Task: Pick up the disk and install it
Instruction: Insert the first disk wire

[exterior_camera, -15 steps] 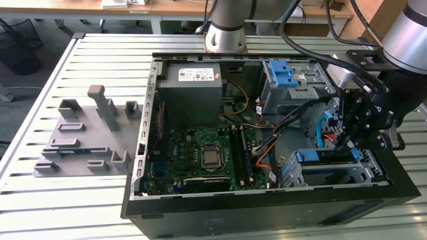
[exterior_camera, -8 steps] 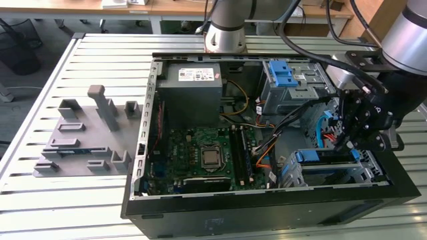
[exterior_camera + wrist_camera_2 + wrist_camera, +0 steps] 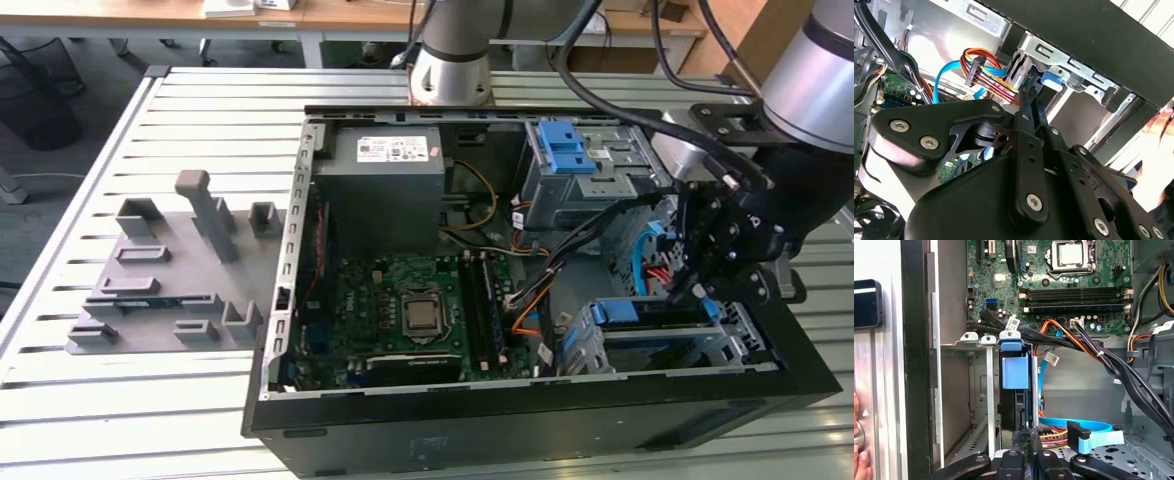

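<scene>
While the claw (image 3: 1025, 437) sits at bottom centre of the first wrist view, its fingers look nearly closed on the disk's (image 3: 1015, 390) lower edge. Disk stands upright in the cage (image 3: 989, 390), directly above the claw.

We count one open computer case (image 3: 534, 415) on the slatted table (image 3: 200, 400). Inside the case: one motherboard (image 3: 400, 310) with one CPU socket (image 3: 422, 314), and four memory slots (image 3: 1074, 296) just beside that socket in the first wrist view. One grey power supply (image 3: 387, 165) at the case's far end, one drive cage (image 3: 587, 180) beside it with one blue latch (image 3: 566, 150) on top. One disk (image 3: 651, 312) in the bay at the case's near corner, one gripper (image 3: 697, 290) over it. Outside the case: one grey fixture block (image 3: 174, 270) on the table. One blue ribbon cable (image 3: 1074, 427) curls near the bay.
</scene>
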Robot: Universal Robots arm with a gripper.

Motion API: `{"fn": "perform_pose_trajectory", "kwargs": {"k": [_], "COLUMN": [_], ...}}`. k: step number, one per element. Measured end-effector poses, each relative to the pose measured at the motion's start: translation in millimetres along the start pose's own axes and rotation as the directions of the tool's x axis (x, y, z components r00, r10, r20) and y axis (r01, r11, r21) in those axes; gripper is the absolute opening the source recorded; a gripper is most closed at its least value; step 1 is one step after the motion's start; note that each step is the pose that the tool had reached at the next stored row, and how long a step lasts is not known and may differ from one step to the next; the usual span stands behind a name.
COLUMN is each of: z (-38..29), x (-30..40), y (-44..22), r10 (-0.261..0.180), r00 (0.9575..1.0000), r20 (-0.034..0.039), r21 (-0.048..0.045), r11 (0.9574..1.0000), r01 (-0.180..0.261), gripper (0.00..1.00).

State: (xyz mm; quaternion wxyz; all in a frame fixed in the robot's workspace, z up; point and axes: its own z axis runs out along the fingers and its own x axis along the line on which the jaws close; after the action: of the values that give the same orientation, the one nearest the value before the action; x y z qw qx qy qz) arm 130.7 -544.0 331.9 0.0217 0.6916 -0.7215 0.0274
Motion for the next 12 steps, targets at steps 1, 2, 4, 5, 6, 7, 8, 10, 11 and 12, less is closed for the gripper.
{"fn": "perform_pose_trajectory", "kwargs": {"k": [1,2,4,5,6,7,8,10,11,12], "z": [0.2,0.5,1.0,1.4,1.7,2.1,2.4,3.4,3.6,3.6], "x": [0.0,0.0,0.0,0.0,0.1,0.1,0.2,0.4,0.5,0.6], "y": [0.0,0.0,0.0,0.0,0.0,0.0,0.0,0.0,0.0,0.0], "r10": [0.0,0.001,0.001,0.001,0.001,0.002,0.002,0.002,0.002,0.002], "r00": [1.0,1.0,1.0,1.0,1.0,1.0,1.0,1.0,1.0,1.0], "r20": [-0.0001,-0.0001,-0.0002,0.0,0.0,0.0,-0.0001,0.0002,0.0,0.0], "r21": [0.0,-0.0001,0.0,-0.0001,-0.0001,-0.0001,-0.0001,-0.0002,-0.0001,-0.0001], "r11": [1.0,1.0,1.0,1.0,1.0,1.0,1.0,1.0,1.0,1.0], "r01": [0.0,-0.001,-0.001,-0.001,-0.001,-0.002,-0.002,-0.002,-0.002,-0.002], "gripper": [0.16,0.16,0.16,0.16,0.16,0.16,0.16,0.16,0.16,0.16]}}
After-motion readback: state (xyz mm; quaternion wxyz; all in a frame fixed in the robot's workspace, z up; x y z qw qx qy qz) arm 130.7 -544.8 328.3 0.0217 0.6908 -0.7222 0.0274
